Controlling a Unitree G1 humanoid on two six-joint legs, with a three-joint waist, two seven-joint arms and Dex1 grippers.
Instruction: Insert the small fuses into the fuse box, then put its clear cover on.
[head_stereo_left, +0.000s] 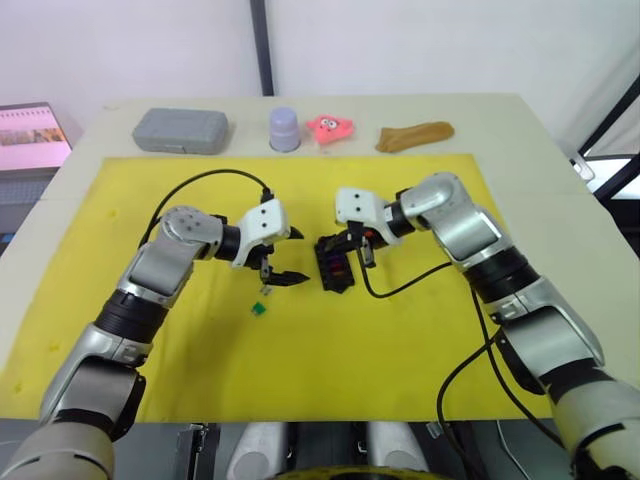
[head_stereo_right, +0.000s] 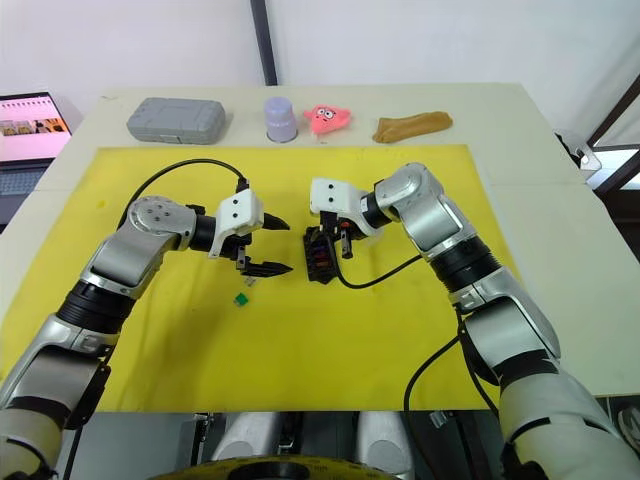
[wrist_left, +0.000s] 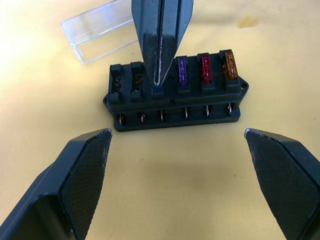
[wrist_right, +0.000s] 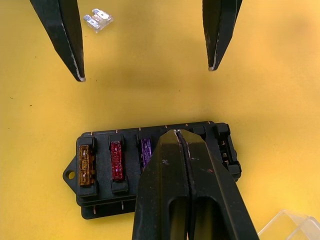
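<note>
The black fuse box (wrist_left: 175, 100) lies on the yellow mat (head_stereo_left: 400, 340) between my two grippers. A purple fuse (wrist_left: 182, 71), a red fuse (wrist_left: 205, 69) and a tan fuse (wrist_left: 228, 64) sit side by side in its slots. My right gripper (wrist_right: 177, 132) is shut, its tips pressed down on the slot beside the purple fuse; I see no fuse between them. To the left of the box, my left gripper (head_stereo_left: 297, 256) is open and holds nothing. The clear cover (wrist_left: 100, 30) lies just behind the box. A green fuse (head_stereo_left: 258, 308) and a pale grey fuse (wrist_right: 97, 20) lie loose on the mat near the left gripper.
Along the table's far edge stand a grey case (head_stereo_left: 182, 130), a purple cup (head_stereo_left: 285, 128), a pink toy (head_stereo_left: 329, 127) and a tan object (head_stereo_left: 415, 135). A laptop (head_stereo_left: 30, 135) sits off the far left. Black cables loop over the mat beside both arms.
</note>
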